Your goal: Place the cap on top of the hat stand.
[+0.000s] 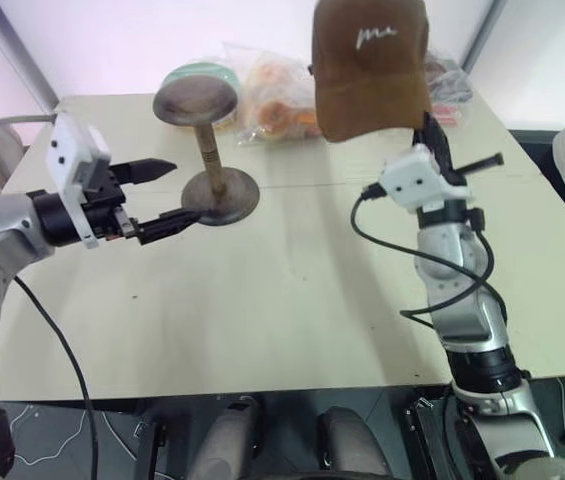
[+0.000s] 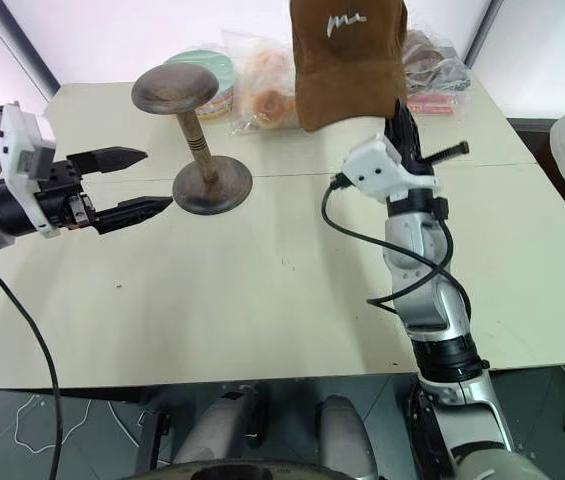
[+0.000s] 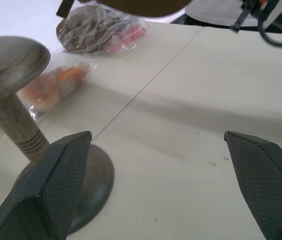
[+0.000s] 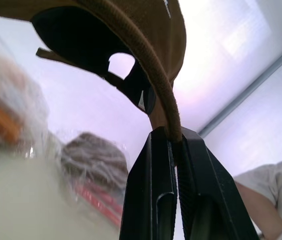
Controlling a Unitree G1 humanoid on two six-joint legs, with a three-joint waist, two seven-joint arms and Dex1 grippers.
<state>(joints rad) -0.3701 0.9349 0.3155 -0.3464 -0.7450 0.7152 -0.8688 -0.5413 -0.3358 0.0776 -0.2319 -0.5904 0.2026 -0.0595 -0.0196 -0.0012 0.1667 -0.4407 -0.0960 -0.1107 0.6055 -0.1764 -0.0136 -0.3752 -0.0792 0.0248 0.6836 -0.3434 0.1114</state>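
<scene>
Overhead, right fingers (image 4: 173, 150) pinch cap (image 1: 372, 70); left fingers (image 1: 157, 195) wide beside hat stand (image 1: 207, 150); plastic-wrapped packages (image 1: 272, 100) behind.

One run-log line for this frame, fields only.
stage: cap lifted above table | right gripper: shut on cap rim | left gripper: open, beside hat stand base | stand top: bare

Bright, even daylight, washed-out backdrop glare, blurred background behind the cap (image 4: 131, 35).
</scene>
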